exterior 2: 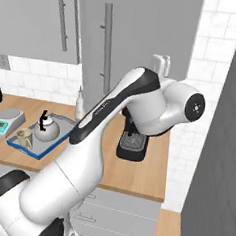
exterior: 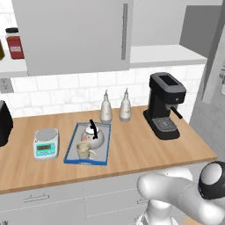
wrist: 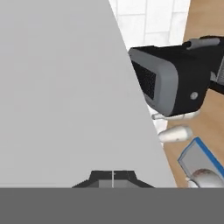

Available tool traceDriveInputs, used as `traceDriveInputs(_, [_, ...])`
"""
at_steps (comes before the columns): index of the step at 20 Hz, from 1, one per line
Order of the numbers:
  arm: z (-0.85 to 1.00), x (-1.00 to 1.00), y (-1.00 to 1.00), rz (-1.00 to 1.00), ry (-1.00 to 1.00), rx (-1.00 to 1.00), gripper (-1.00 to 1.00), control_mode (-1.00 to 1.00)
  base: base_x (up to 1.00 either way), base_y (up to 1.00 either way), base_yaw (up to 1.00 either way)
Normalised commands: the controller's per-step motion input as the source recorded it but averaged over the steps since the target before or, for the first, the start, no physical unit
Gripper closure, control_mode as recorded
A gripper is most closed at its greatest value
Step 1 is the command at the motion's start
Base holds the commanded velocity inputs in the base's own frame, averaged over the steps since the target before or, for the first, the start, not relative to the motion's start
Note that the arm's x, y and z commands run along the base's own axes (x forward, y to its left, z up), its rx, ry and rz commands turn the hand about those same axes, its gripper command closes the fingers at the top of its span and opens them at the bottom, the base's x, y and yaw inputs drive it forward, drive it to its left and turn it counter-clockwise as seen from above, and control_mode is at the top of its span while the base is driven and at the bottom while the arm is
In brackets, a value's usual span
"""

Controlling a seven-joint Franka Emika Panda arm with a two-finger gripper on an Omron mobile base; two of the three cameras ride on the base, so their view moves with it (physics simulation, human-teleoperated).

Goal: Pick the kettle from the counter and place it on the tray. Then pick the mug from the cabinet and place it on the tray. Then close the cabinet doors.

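Where the light-brown counter point(exterior: 132, 151) runs under the wall cabinet point(exterior: 176, 55), the blue-rimmed tray point(exterior: 70, 154) lies flat near the front edge, holding 2 items. The white floral kettle point(exterior: 93, 137) sits toward the back of the tray, black arched handle up; the cream mug point(exterior: 84, 151) stands in front of it, close beside, handle to the right. From the right base view both sit in the tray point(exterior 2: 42, 150) likewise: kettle point(exterior 2: 45, 128), mug point(exterior 2: 24, 136).

Left of the tray, just beside, a teal-faced scale point(exterior: 46, 143). Behind the tray, 2 white bottles point(exterior: 106, 110) against the tiled wall. To the right, a black coffee machine point(exterior: 163, 105).

Cabinet: left door point(exterior: 74, 35) shut; right door point(exterior: 206, 52) stands wide open, the pale shelf showing between.

In the hand view the gripper point(wrist: 113, 176) has its 2 fingertips pressed together, nothing between them, right up against a flat grey door panel point(wrist: 65, 87).
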Motion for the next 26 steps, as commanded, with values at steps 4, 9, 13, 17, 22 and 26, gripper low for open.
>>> traceDriveInputs(4, [-0.03, 0.89, 0.52, 0.00, 0.00, 0.00, 1.00, -1.00, 0.00, 0.00, 0.00])
traceDriveInputs(9, [-0.04, 0.92, 0.53, 0.00, 0.00, 0.00, 1.00, -1.00, 0.00, 0.00, 0.00])
traceDriveInputs(13, [0.00, 0.89, 0.56, 0.00, 0.00, 0.00, 1.00, -1.00, 0.00, 0.00, 0.00])
traceDriveInputs(17, [0.00, 0.77, 0.64, -0.01, 0.00, 0.00, 1.00, -1.00, 0.00, 0.00, 0.00])
traceDriveInputs(22, [0.00, 0.66, 0.71, -0.08, -0.08, 0.00, 1.00, -1.00, 0.00, 0.00, 0.00])
traceDriveInputs(26, [0.12, 0.67, 0.65, -0.06, -0.15, 0.00, 1.00, -1.00, 0.00, 0.00, 0.00])
